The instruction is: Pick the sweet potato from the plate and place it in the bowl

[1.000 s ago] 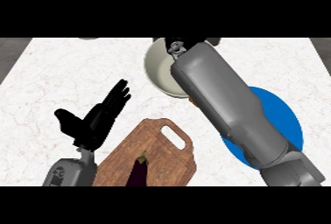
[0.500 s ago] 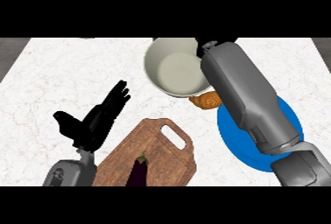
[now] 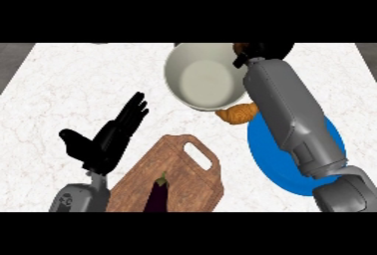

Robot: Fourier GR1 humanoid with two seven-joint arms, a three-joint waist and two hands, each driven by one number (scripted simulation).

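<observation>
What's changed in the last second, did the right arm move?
The right forearm swung toward the view's right, uncovering the bowl and a croissant beside it. The right hand now sits at the bowl's far rim with a brown bit, likely the sweet potato; the hold is unclear. Left hand, blue plate, cutting board and eggplant stayed put.

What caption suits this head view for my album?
Right robot hand at the white bowl, forearm over the blue plate; left robot hand open by the cutting board.
</observation>
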